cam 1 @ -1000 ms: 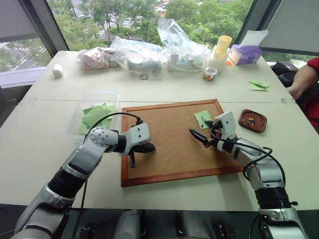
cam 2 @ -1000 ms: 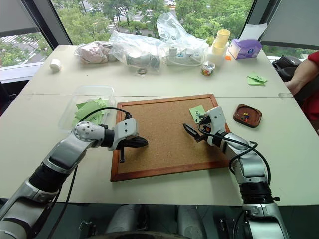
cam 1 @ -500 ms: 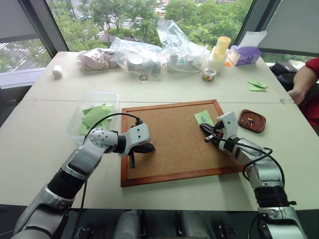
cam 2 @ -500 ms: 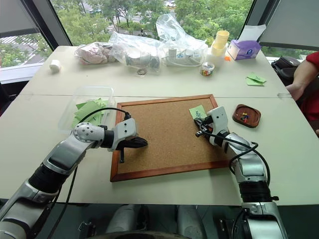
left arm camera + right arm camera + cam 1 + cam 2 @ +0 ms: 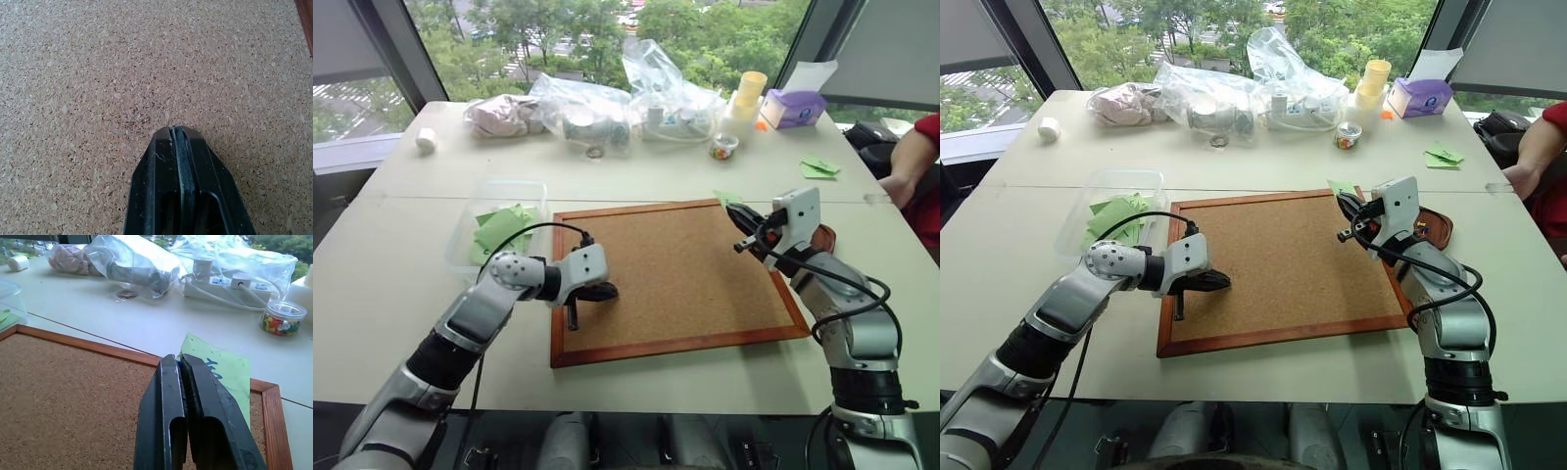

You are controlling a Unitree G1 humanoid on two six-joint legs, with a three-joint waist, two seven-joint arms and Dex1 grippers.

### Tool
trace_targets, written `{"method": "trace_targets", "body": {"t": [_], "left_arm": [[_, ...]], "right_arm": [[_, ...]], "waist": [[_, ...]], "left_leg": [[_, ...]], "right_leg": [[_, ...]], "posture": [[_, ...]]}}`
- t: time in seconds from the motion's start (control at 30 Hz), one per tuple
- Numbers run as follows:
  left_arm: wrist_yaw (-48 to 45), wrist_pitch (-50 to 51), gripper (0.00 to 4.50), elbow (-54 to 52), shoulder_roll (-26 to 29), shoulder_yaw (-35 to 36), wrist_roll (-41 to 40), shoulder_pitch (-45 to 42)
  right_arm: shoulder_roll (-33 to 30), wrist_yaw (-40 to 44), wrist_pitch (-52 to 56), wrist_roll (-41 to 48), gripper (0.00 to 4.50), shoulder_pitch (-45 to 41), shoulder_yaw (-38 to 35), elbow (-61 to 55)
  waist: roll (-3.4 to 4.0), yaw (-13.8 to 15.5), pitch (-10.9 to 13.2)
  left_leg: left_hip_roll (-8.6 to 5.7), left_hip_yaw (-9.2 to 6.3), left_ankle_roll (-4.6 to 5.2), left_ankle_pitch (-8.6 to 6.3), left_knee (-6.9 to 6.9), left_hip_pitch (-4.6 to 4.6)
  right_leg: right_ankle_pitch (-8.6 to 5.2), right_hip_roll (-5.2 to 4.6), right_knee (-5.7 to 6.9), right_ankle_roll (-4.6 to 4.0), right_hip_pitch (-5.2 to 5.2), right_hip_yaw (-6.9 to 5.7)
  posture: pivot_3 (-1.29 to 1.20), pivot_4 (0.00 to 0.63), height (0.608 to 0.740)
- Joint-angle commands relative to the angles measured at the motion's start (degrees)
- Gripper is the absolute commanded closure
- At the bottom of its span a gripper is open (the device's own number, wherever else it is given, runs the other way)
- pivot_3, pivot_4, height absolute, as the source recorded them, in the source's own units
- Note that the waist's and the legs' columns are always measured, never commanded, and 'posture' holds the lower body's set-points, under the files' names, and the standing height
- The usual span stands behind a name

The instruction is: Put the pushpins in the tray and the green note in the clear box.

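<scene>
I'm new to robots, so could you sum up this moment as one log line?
right gripper: shut on green note, above corkboard | left gripper: shut, empty, over corkboard | clear box: awaits note

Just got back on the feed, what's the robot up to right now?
The right gripper is shut on the small light-green sticky note with a dark scribble, holding it lifted above the far right corner of the wood-framed corkboard. The left gripper, shut and empty, rests over the cork. The transparent rectangular plastic box, with other green notes inside, sits left of the board. The small dark reddish-brown tray lies behind the right arm.
</scene>
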Motion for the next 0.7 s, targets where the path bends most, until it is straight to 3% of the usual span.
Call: {"method": "trace_targets", "body": {"t": [0.03,0.17,0.27,0.37,0.43,0.5,0.57,0.7], "left_arm": [[-0.21,8.26,3.51,-0.42,-4.36,7.0,-10.42,-3.13],[1.66,13.07,1.65,2.09,-7.48,13.65,-16.77,-7.82],[7.47,18.82,0.06,6.28,-12.8,19.55,-22.05,-13.49],[13.2,23.51,0.06,10.07,-16.82,22.76,-24.06,-16.94],[20.62,29.58,0.06,17.5,-22.72,27.67,-26.6,-20.93],[28.9,34.94,0.06,30.34,-30.34,37.08,-32.06,-26.31],[28.42,33.82,0.06,35.61,-32.34,35.8,-30.58,-27.2],[20.78,26.54,0.06,35.13,-31.47,24.83,-24.82,-24.48]], "right_arm": [[-1.97,0.72,0.81,0.68,4.5,-0.11,-0.37,-4.73],[-3.75,1.91,1.59,1.08,4.5,-0.84,-0.79,-5.48],[-5.61,3.47,2.15,1.66,4.5,-1.68,-0.69,-5.62],[-6.52,4.44,2.3,1.94,4.5,-2.0,-0.52,-5.43],[-7.27,5.46,2.29,1.93,4.5,-2.29,-0.18,-5.13],[-8.27,6.86,2.73,2.54,4.5,-2.3,0.11,-5.62],[-8.58,7.17,2.95,2.47,4.5,-2.62,0.31,-5.7],[-8.52,7.18,3.25,2.21,4.5,-3.49,0.01,-5.08]], "waist": [[-0.02,0.05,0.02],[-0.04,-0.19,0.04],[-0.02,-0.38,0.04],[-0.03,-0.31,0.04],[-0.04,-0.13,0.05],[-0.09,-0.03,0.07],[-0.12,-0.1,0.07],[-0.08,-0.68,0.09]], "left_leg": [[0.0,-0.02,0.01,0.0,0.02,-0.08],[-0.01,-0.07,0.01,0.0,0.13,-0.46],[-0.03,-0.08,0.0,0.0,0.09,-0.43],[-0.03,-0.1,0.0,0.0,0.09,-0.44],[-0.07,-0.12,0.0,0.0,0.09,-0.44],[-0.12,-0.17,0.01,0.01,0.1,-0.48],[-0.16,-0.29,0.02,0.0,0.13,-0.51],[-0.35,-0.25,0.01,0.0,-0.05,-0.51]], "right_leg": [[0.0,0.0,-0.01,0.0,-0.04,0.0],[0.01,0.01,0.03,0.02,-0.42,-0.02],[0.01,0.05,0.03,0.02,-0.43,-0.03],[0.02,0.05,0.03,0.03,-0.43,-0.03],[0.02,0.05,0.02,0.03,-0.42,-0.03],[0.02,0.04,0.01,0.03,-0.42,-0.04],[0.01,0.0,-0.01,0.05,-0.36,-0.04],[0.01,0.0,-0.16,0.06,-0.43,-0.02]], "posture": [[0.0,0.15,0.735],[0.0,0.15,0.735],[0.0,0.15,0.735],[0.0,0.15,0.735],[0.0,0.15,0.735],[0.0,0.15,0.735],[0.0,0.15,0.735],[0.0,0.15,0.735]]}}
